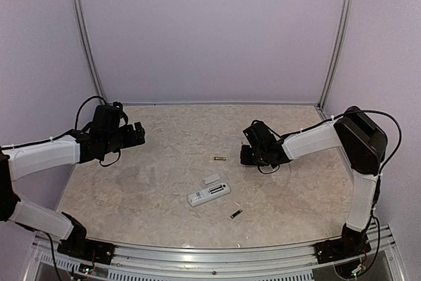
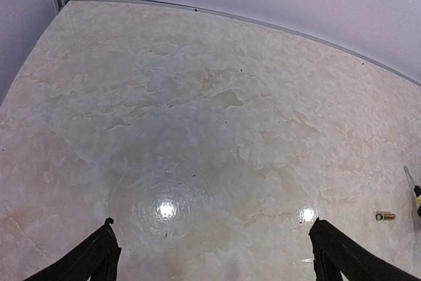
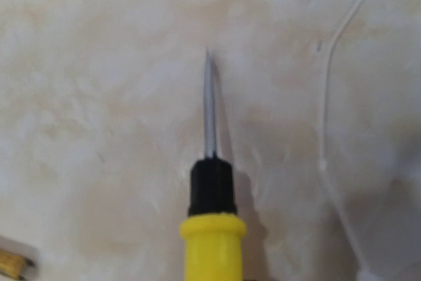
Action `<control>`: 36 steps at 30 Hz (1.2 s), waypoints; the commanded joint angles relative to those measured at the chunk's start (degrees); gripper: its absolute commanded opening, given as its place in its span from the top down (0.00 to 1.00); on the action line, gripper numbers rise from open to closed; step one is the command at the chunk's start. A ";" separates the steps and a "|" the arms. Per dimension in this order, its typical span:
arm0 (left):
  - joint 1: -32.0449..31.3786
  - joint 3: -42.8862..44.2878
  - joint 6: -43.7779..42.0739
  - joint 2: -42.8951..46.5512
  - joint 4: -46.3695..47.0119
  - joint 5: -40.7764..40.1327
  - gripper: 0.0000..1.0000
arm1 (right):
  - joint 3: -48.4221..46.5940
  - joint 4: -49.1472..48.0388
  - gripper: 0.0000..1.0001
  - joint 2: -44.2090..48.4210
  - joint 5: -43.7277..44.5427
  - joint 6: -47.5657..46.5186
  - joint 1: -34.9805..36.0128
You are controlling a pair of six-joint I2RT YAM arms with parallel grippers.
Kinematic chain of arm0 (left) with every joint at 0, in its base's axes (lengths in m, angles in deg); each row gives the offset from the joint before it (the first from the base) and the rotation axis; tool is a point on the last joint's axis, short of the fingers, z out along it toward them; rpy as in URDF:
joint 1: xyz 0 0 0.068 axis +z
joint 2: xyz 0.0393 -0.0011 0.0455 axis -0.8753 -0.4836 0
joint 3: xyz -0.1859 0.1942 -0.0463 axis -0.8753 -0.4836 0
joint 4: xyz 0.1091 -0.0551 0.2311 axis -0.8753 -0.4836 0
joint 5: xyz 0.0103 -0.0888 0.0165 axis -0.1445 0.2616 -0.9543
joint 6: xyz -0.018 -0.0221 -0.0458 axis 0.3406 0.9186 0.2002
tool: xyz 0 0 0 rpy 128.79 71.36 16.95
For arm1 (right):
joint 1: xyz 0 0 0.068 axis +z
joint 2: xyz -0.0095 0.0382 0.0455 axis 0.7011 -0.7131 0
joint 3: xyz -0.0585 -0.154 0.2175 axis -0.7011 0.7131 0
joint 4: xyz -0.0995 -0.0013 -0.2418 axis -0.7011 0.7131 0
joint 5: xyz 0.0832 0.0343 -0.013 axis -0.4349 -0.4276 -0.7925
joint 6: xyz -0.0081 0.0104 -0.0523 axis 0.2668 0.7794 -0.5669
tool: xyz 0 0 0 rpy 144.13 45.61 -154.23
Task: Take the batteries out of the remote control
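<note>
Near the front edge of the tabletop (image 1: 131, 192) lies the remote control (image 1: 209, 195), gold battery (image 1: 220, 158) and dark battery (image 1: 236, 214) loose nearby. Right gripper (image 1: 247, 156) clamps the screwdriver (image 3: 210, 235), left gripper (image 2: 214, 255) gapes empty; probably best to lay the tool down gently.

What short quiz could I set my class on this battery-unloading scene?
1. True or false: the gold battery and the dark battery both lie on the table, outside the remote control.
2. What does the right gripper hold? A) a battery B) the screwdriver C) the remote control
3. Fill in: the left gripper is ____ and holds nothing.

Key: 1 true; 2 B; 3 open.
</note>
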 commanded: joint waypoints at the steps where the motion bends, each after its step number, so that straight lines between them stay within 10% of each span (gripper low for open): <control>1: 0.05 -0.75 0.42 -0.45 0.86 0.46 0.02 | 0.49 14.36 0.81 -6.42 -2.06 -1.56 1.86; 14: 0.05 -2.01 -0.03 1.28 0.69 -0.25 0.01 | -0.74 15.83 0.74 -6.40 -2.31 -2.22 2.62; 36: 0.16 0.08 -4.27 6.20 -3.02 -6.58 0.01 | -16.08 25.78 0.12 9.04 4.81 -16.08 1.49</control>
